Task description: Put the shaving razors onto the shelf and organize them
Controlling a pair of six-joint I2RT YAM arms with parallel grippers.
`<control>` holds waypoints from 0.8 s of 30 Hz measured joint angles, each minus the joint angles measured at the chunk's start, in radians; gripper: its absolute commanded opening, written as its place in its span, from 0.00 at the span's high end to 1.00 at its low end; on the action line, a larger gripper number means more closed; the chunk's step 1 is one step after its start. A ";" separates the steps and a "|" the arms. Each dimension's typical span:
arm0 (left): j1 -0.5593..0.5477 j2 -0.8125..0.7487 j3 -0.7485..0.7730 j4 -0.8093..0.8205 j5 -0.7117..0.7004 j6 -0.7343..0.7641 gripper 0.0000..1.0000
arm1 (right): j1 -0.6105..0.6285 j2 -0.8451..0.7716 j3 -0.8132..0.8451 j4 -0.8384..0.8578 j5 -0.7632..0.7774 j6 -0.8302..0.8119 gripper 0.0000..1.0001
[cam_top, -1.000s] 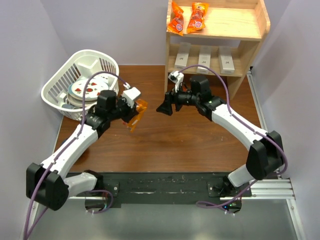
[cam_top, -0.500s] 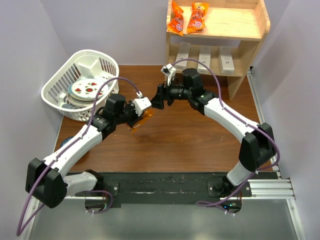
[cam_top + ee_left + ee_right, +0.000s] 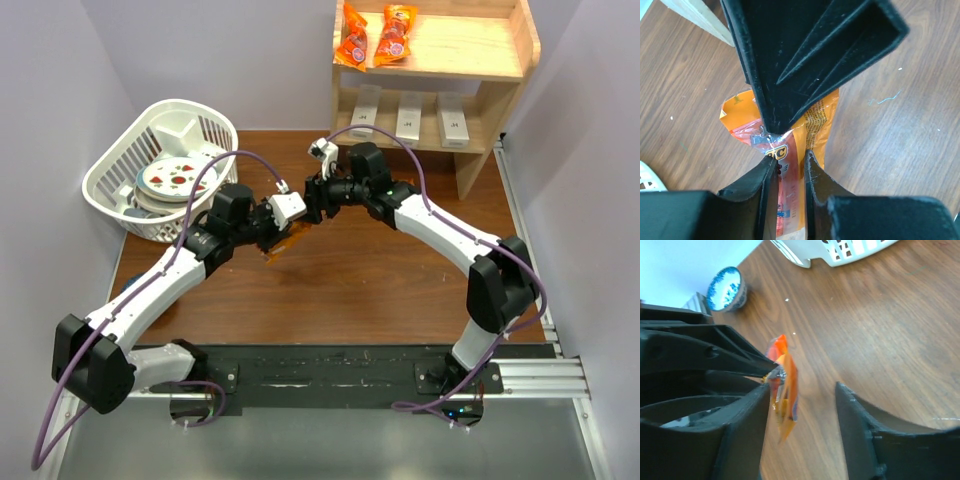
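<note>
The shelf (image 3: 527,45) stands beyond my right claw (image 3: 802,390), three white boxes on its lower level. The basket (image 3: 110,180) sits left of my left claw (image 3: 790,160), which pinches an orange packet (image 3: 785,385). My right claw gapes, straddling the packet's free end, gripping nothing.

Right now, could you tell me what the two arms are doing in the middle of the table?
It looks like a handover. The left gripper is shut on an orange packet, holding it above the table. The right gripper is open, its fingers on either side of the packet's free end but not clamped on it. Behind them, the shelf already holds two more orange packets on top and three white boxes on the lower level.
</note>
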 measured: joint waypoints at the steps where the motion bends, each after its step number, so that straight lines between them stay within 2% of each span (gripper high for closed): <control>1: 0.000 0.000 0.000 -0.001 0.002 0.000 1.00 | 0.000 0.002 0.000 -0.002 0.002 -0.004 0.54; 2: -0.001 0.000 0.000 -0.001 0.005 0.000 1.00 | 0.000 0.003 0.000 -0.003 0.003 -0.008 0.61; 4: -0.001 0.000 0.000 -0.002 0.010 0.000 1.00 | 0.000 0.003 0.002 -0.004 0.003 -0.017 0.67; 7: -0.001 0.000 0.000 -0.001 0.010 0.000 1.00 | 0.000 0.003 0.007 -0.005 0.002 -0.032 0.85; 8: -0.001 0.000 0.000 -0.001 0.010 0.001 0.88 | 0.000 0.003 0.010 -0.007 -0.002 -0.035 0.94; 9: -0.001 0.000 0.000 -0.001 0.009 0.001 0.80 | 0.001 0.003 0.011 -0.010 -0.006 -0.041 0.98; 10: -0.001 0.000 0.000 -0.001 0.006 0.002 0.73 | 0.003 0.003 0.014 -0.014 -0.009 -0.051 1.00; 11: -0.001 0.000 0.000 0.000 0.002 0.004 0.61 | 0.005 0.002 0.019 -0.024 -0.010 -0.063 1.00; 14: -0.005 0.000 0.000 0.012 -0.014 -0.003 0.48 | 0.006 -0.003 0.054 -0.094 -0.001 -0.153 1.00; 20: 0.016 -0.020 0.000 0.058 -0.073 -0.043 0.45 | -0.065 -0.098 0.174 -0.352 -0.009 -0.427 1.00; 24: 0.063 -0.040 0.000 0.106 -0.085 -0.085 0.45 | -0.177 -0.170 0.396 -0.566 -0.031 -0.677 1.00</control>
